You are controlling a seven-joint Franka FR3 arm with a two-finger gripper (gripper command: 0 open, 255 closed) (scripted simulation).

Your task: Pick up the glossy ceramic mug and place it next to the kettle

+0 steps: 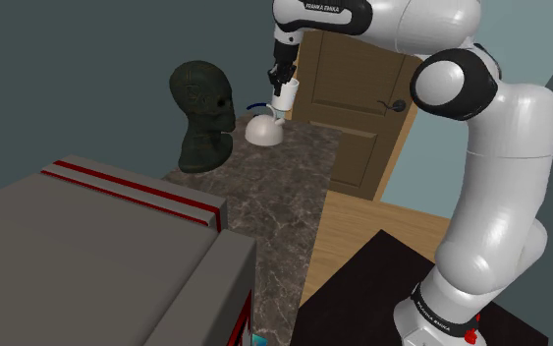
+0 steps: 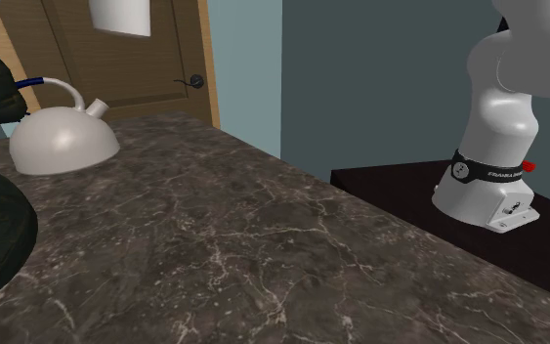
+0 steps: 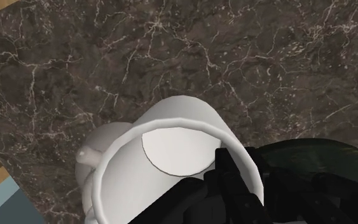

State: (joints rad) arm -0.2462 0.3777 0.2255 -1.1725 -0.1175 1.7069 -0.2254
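Tool (image 1: 281, 79): black, clamped on the mug's rim.
Mug (image 3: 184, 137): smooth white cylinder, held in the air above the kettle.
Kettle (image 2: 63, 142): white dome with an arched handle.
Counter (image 2: 263, 244): dark veined marble.
Head (image 1: 203, 113): dark green bust.

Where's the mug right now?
Shoulder view: the mug hangs in the gripper just above the white kettle at the counter's far end.

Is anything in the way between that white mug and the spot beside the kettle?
Nothing visible does. The gripper holds the mug above the kettle, with bare countertop beside it; the dark head stands left of the kettle in the shoulder view.
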